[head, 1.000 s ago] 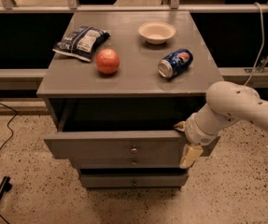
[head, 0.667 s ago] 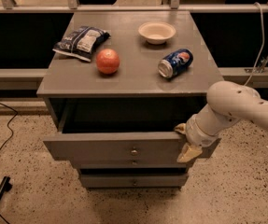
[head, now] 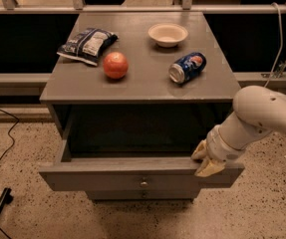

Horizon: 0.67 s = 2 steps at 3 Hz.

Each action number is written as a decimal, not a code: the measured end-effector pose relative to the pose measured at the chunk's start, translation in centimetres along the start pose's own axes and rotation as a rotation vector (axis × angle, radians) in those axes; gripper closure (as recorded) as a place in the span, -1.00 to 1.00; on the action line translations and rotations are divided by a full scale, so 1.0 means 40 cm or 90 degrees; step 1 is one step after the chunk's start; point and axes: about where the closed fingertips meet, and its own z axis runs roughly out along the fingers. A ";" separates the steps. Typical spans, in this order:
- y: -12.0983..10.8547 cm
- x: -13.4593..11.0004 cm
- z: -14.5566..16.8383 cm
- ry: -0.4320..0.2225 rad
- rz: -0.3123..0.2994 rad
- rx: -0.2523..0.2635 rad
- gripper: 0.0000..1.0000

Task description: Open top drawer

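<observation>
Drawer check: looking at the top drawer point(head: 132, 178) hanging well out of the grey cabinet point(head: 147, 81), long front running left to right across the view, little round knob point(head: 143, 183) dead centre on the face. Parked right at the right-hand end of that front, on its top edge: the gripper point(head: 206, 160), touching the wood and well to the right of the knob. Can't tell from here if it's spread or clamped on the edge, so not guessing. Comes in from the right on the white arm point(head: 262, 113). Puts nearly all of the drawer to the gripper's left, dark opening just behind it. Guessing any further pull has to go straight out toward the camera, square to that long front; otherwise probably skews and binds from tugging at one corner. Looks mostly open already. Up top: orange point(head: 115, 65), soda can point(head: 187, 67), bowl point(head: 168, 34), snack bag point(head: 87, 44), all well clear of the action.
</observation>
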 end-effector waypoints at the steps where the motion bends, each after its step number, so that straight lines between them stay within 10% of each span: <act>1: 0.001 0.000 0.001 0.000 0.000 0.000 0.17; 2: 0.019 -0.024 -0.051 -0.009 -0.023 0.022 -0.29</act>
